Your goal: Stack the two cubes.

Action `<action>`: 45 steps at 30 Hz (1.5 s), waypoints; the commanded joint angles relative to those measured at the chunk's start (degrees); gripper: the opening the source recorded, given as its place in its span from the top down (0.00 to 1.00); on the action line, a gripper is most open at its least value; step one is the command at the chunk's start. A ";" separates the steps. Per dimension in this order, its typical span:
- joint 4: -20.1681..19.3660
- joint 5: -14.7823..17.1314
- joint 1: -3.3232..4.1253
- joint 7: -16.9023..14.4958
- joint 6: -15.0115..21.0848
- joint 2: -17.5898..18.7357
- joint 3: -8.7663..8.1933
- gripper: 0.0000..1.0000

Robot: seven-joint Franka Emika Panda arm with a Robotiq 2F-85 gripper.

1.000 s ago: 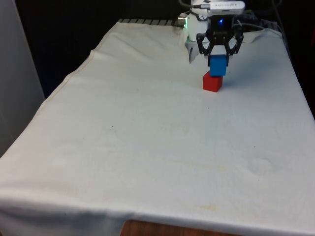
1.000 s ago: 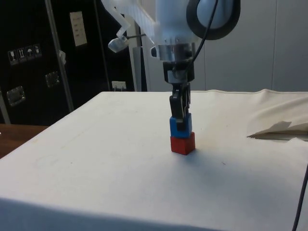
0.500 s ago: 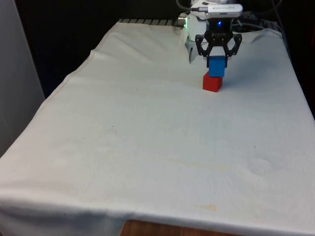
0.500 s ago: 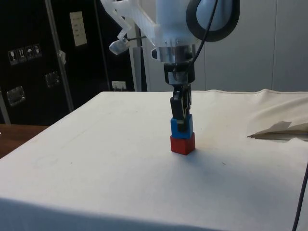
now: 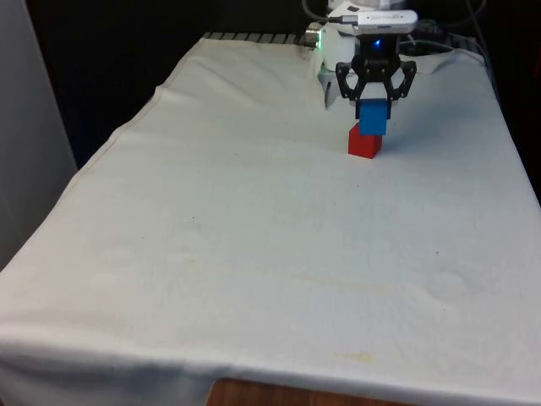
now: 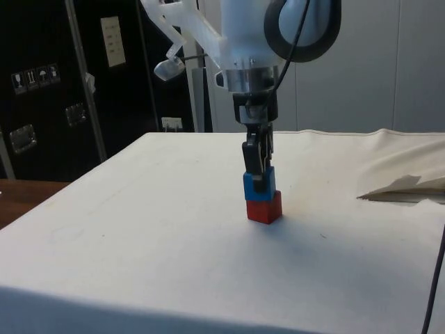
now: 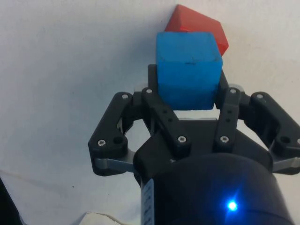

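My gripper [image 5: 373, 108] is shut on the blue cube [image 5: 372, 119], holding it by two opposite sides. Directly under it, the red cube [image 5: 364, 143] sits on the white cloth at the table's far end, towards the front view's right. In the side view the blue cube [image 6: 259, 188] meets the top of the red cube [image 6: 265, 208] and overhangs it slightly; I cannot tell whether its weight rests there. The wrist view has the blue cube [image 7: 189, 65] between the fingers, with a corner of the red cube [image 7: 201, 26] showing beyond it.
A fold of loose cloth [image 6: 403, 186] lies on the table beyond the cubes. The robot's base [image 5: 325, 63] stands just behind the stack. Wide open cloth [image 5: 254, 220] stretches toward the near edge.
The gripper with the blue cube has sunk slightly onto the red cube and shifted a little leftward in the side view. The red cube has not moved.
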 commanded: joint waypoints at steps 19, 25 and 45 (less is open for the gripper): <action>0.06 -0.34 0.17 0.23 0.00 0.06 -0.06 0.98; 0.11 -0.17 0.11 0.11 -0.06 0.06 0.00 0.45; 0.40 -0.17 0.06 1.09 -3.67 -3.67 0.00 0.00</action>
